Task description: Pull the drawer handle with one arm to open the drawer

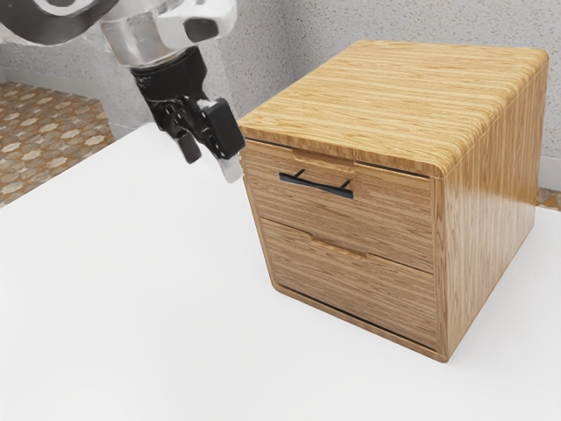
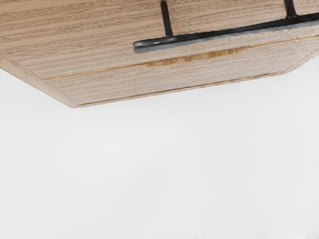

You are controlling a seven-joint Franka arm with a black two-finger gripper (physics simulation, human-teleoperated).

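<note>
- A light-wood, box-shaped cabinet (image 1: 399, 92) with rounded edges is seen standing on the white worktop (image 1: 131, 307), towards the exterior view's right.
- Two drawer fronts are stacked in its face: the upper drawer (image 1: 390, 210) and the lower drawer (image 1: 351, 279).
- A thin black bar handle (image 1: 317, 185) is mounted on two short posts on the upper drawer, nearer the edge at the exterior view's left; the lower drawer is marked by a shallow notch at its top edge.
- The upper drawer front is seen lying flush with the cabinet's face, so the drawer is shut.
- The black two-finger end effector (image 1: 210, 160) is held above the worktop, just beside the cabinet's upper front corner at the exterior view's left, and apart from the handle.
- Its fingers are spread, with a gap between them and nothing grasped.
- In the wrist view, the handle (image 2: 224, 35) and the wooden drawer fronts are seen ahead of the hand, with the worktop (image 2: 159, 174) spread below.
- A patterned tiled floor (image 1: 44, 123) and a grey wall (image 1: 289, 35) are seen behind the worktop.
</note>
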